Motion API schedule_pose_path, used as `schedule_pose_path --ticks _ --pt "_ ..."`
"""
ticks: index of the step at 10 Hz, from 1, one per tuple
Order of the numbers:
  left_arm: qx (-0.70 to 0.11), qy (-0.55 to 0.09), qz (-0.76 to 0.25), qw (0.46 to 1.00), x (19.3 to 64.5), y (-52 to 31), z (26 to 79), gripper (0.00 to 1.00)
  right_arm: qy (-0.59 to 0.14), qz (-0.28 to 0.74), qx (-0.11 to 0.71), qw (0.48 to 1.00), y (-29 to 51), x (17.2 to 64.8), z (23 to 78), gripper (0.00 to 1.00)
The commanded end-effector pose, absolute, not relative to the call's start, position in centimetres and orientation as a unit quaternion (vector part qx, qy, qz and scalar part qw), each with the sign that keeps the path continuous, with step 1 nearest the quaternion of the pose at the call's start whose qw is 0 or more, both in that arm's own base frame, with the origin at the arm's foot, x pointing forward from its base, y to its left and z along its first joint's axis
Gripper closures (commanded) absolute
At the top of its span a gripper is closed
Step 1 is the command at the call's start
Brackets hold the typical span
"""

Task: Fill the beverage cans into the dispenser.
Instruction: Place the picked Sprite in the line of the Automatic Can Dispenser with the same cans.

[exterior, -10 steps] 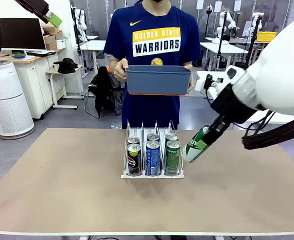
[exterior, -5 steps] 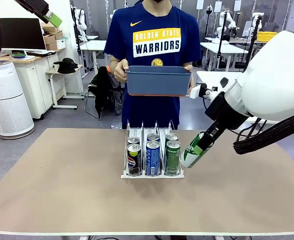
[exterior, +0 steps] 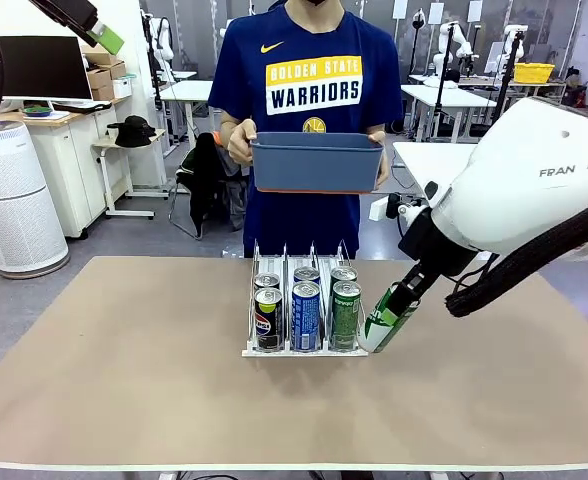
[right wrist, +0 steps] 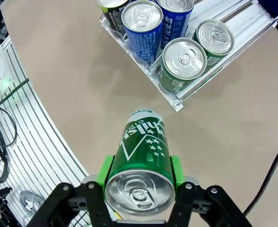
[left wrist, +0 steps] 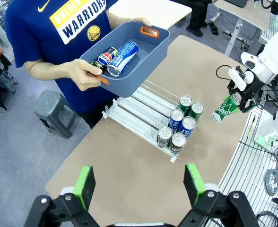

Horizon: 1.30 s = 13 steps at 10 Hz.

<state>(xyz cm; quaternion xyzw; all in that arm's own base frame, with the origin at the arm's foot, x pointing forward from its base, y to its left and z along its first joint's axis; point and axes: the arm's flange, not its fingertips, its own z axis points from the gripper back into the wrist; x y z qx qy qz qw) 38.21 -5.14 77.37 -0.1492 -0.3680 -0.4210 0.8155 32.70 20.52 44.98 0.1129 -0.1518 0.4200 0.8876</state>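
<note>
Dispenser (exterior: 285,262) sits mid-table (exterior: 124,380), toward the far side, in front of a person (exterior: 312,90). Six cans are in it, two per lane, all upright at the near end: black pair (exterior: 268,318) in the lane at picture left in the front view, blue pair (exterior: 305,315) in the middle lane, green pair (exterior: 345,315) in the other outer lane. The far stretch of each lane is bare in the left wrist view. Right gripper (exterior: 406,295) is clamped on a green can (exterior: 386,318), one green pad on each side of the body near its silver top. That can is tilted, top toward the gripper, bottom down low just beside the dispenser's front corner, outside the green lane; can't tell if it touches the table or the rack. Right wrist view looks down the held can's length, with the lane cans beyond it. Left gripper (left wrist: 139,184) hangs high at the table's left side, fingers wide apart, nothing between them. The person holds a blue-grey tub (exterior: 316,160) in both hands (exterior: 240,140) at chest height above the far edge; inside it lie at least a black can (left wrist: 108,55) and a blue can (left wrist: 122,52), on their sides.
</note>
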Motion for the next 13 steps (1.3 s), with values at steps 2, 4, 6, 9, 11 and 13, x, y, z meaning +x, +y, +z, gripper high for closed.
schedule_pose_path --ticks 2,4,6,9,11,13 --pt "-0.147 -0.367 -0.421 0.816 38.1 -5.2 77.2 0.00 -0.173 0.415 0.121 0.885 21.9 34.2 44.9 0.42" --pt "-0.147 -0.367 -0.421 0.816 38.1 -5.2 77.2 0.00 -0.171 0.421 0.124 0.882 21.9 35.3 45.2 0.42" --pt "-0.147 -0.367 -0.421 0.816 38.1 -5.2 77.2 0.00 -0.178 0.417 0.129 0.882 22.9 36.6 44.6 0.42" --pt "-0.147 -0.367 -0.421 0.816 38.1 -5.2 77.2 0.00 -0.183 0.418 0.137 0.879 23.8 38.3 43.9 0.42" --pt "-0.147 -0.367 -0.421 0.816 38.1 -5.2 77.2 0.00 -0.189 0.422 0.136 0.876 24.0 39.3 43.9 0.42" --pt "-0.147 -0.367 -0.421 0.816 38.1 -5.2 77.2 0.00 -0.190 0.421 0.136 0.877 24.6 39.9 43.1 0.42"
